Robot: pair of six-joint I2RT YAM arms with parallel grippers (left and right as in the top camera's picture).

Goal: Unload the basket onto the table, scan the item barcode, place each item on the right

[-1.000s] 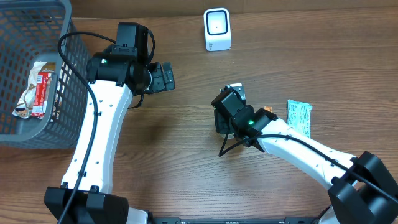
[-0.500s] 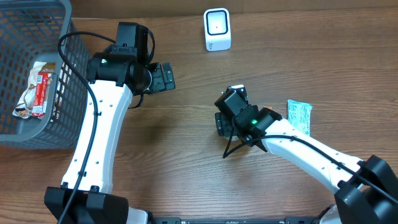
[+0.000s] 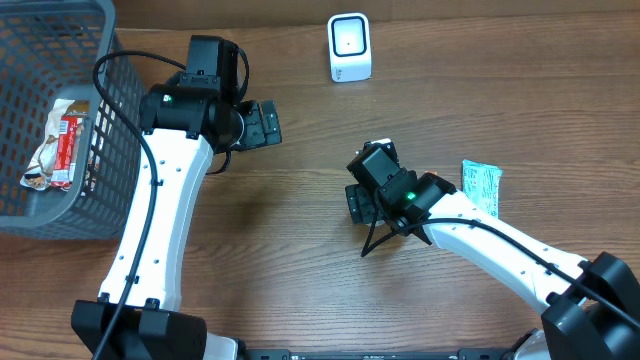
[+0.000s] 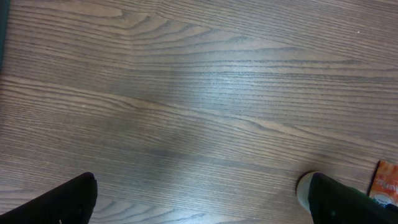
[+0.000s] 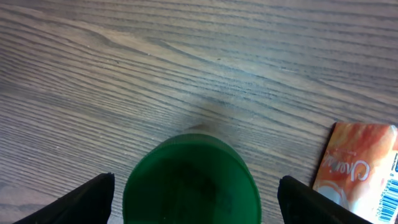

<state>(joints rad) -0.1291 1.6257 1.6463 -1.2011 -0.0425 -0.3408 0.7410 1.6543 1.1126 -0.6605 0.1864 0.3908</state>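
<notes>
The right gripper (image 5: 196, 193) has its jaws spread apart either side of a green cap (image 5: 186, 165), likely lining up to grasp it for scanning, while the left gripper (image 4: 199, 199) gapes empty.

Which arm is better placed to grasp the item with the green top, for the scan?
Right, most likely. The right gripper hangs open directly over the green-topped item, with one finger on each side of it. The left gripper, also open, hangs over bare table, away from that item.
</notes>
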